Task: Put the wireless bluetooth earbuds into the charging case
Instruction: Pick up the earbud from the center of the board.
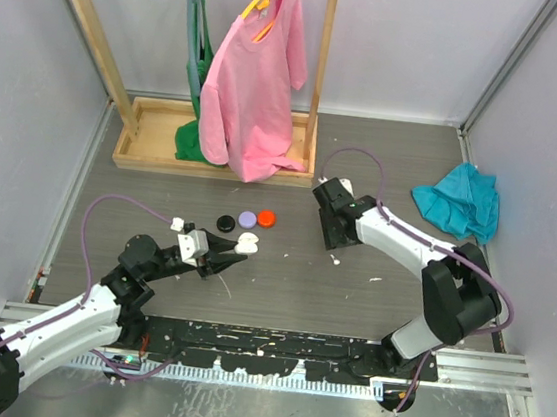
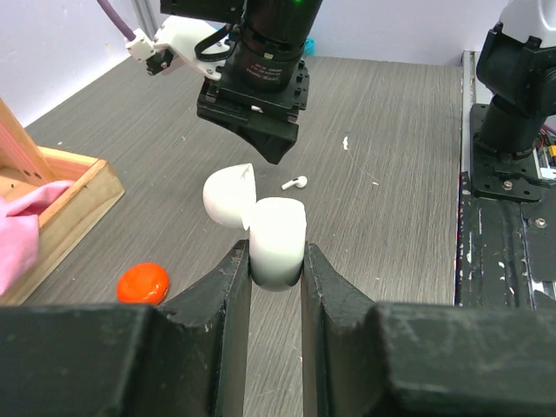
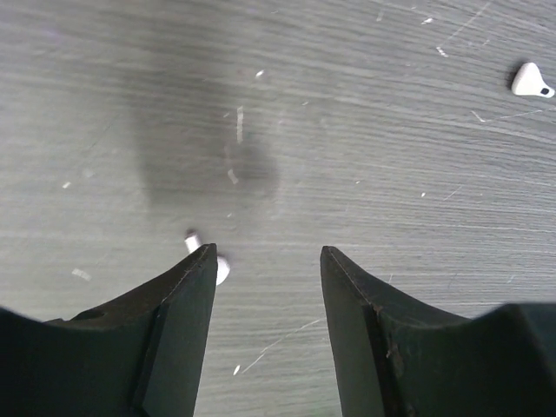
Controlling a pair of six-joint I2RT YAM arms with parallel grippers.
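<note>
My left gripper (image 1: pixel 237 249) (image 2: pixel 276 261) is shut on the white charging case (image 1: pixel 247 244) (image 2: pixel 278 228), held above the table with its lid (image 2: pixel 228 193) hinged open to the back. One white earbud (image 1: pixel 336 261) (image 2: pixel 294 183) (image 3: pixel 207 258) lies on the table just below my right gripper (image 1: pixel 336 243) (image 3: pixel 268 256). In the right wrist view that earbud is partly hidden behind the left finger (image 3: pixel 187 304). The right jaws stand open with only bare table between them. A second small white earbud (image 3: pixel 530 80) lies farther off.
Black (image 1: pixel 225 224), lilac (image 1: pixel 247 219) and red (image 1: pixel 266 217) (image 2: pixel 143 282) round cases sit behind the charging case. At the back a wooden rack (image 1: pixel 155 144) holds a pink shirt (image 1: pixel 258 75) and a green garment (image 1: pixel 198 48). A teal cloth (image 1: pixel 457 209) lies at the right.
</note>
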